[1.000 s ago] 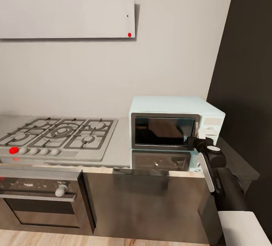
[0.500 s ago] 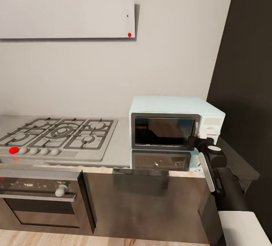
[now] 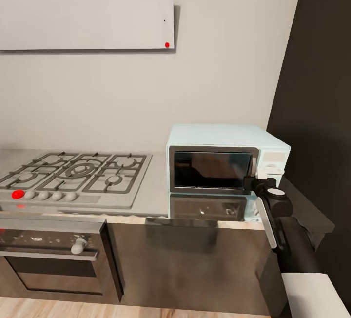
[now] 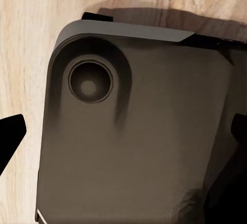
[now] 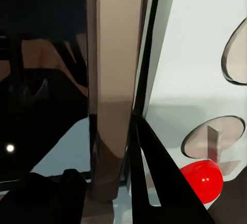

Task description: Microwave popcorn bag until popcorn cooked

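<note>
At the steel door edge of the pale mint-blue microwave (image 3: 227, 163), right gripper (image 3: 255, 181) state indeterminate; a loose hold risks slipping off, leaving door shut.

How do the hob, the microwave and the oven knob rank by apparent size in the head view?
1. Hob, widest, though partly cut off at the picture's edge.
2. Microwave, close behind; similar distance, so this order is unsure.
3. Oven knob, far the smallest.
</note>
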Controlling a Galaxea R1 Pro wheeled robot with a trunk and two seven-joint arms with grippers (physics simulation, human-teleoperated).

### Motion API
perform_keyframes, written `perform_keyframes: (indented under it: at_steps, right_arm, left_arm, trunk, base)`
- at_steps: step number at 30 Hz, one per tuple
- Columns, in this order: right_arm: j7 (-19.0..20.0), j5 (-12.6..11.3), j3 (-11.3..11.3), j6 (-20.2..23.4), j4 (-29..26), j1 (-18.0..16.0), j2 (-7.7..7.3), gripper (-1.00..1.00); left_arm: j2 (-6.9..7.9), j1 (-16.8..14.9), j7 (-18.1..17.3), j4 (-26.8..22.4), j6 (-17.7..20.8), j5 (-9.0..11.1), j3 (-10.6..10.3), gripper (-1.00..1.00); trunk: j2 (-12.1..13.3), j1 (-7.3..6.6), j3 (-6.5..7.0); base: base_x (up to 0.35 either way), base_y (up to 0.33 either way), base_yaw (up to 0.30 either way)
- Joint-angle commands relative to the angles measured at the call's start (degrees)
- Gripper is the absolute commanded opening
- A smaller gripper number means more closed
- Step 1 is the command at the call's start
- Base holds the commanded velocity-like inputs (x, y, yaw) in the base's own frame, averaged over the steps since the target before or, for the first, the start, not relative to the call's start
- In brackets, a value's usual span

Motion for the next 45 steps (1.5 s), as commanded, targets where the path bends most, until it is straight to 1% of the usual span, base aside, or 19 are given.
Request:
perform_keyframes:
  at_steps: [1,8,25,45]
  right_arm:
    - [0.0,-1.7,0.1,0.0,0.0,0.0,0.01,-1.00]
    - [0.0,-1.6,0.1,-0.1,0.0,0.0,0.01,-1.00]
    - [0.2,-1.6,0.0,0.0,0.0,0.0,-0.07,-1.00]
    - [0.3,-1.6,0.0,0.1,0.0,0.0,-0.07,-1.00]
  left_arm:
    - [-0.02,0.0,0.0,0.0,-0.1,0.4,0.0,1.00]
    - [-0.09,0.0,0.1,0.0,-0.1,0.5,0.2,1.00]
    - [-0.18,0.0,0.1,0.0,-0.1,0.4,0.1,1.00]
    - [-0.18,0.0,0.0,0.1,-0.1,0.4,0.1,1.00]
  trunk:
    - [0.0,0.00,-0.06]
    - [0.0,0.00,-0.06]
    - [0.0,0.00,-0.06]
    - [0.0,0.00,-0.06]
  base:
    - [0.000,0.000,0.000]
    - [-0.136,0.016,0.000]
    - [-0.203,0.165,0.000]
    - [-0.185,0.007,0.000]
